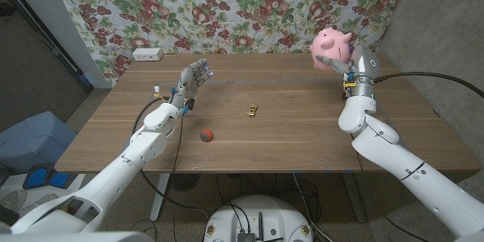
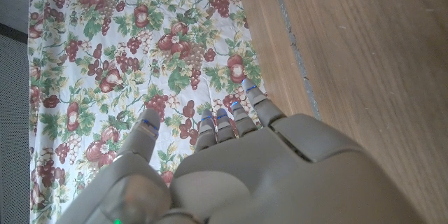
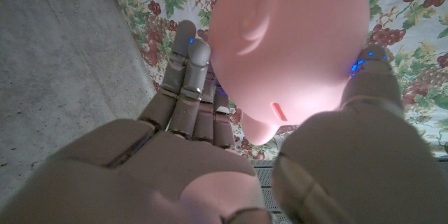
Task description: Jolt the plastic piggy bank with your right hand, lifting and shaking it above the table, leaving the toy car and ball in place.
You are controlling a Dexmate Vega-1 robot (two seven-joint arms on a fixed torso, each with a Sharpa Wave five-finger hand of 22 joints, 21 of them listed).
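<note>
We had the piggy bank (image 1: 331, 44) up off the table (image 1: 302, 128), gripped in our right hand (image 1: 344, 66). In the right wrist view its fingers (image 3: 192, 77) lay pressed together along one flank of the pink body (image 3: 294, 42) and the thumb (image 3: 367, 66) bore on the opposite flank. The shell looked smooth and rounded, so we judged a sharp shake could slide it out from between fingers and thumb, dropping it onto the wood below. Our left hand (image 1: 193, 79) hovered with fingers (image 2: 231, 115) spread, holding nothing. The toy car (image 1: 252, 110) and ball (image 1: 206, 134) sat well apart from either hand's fingertips, likely safe unless the bank fell and rolled their way.
</note>
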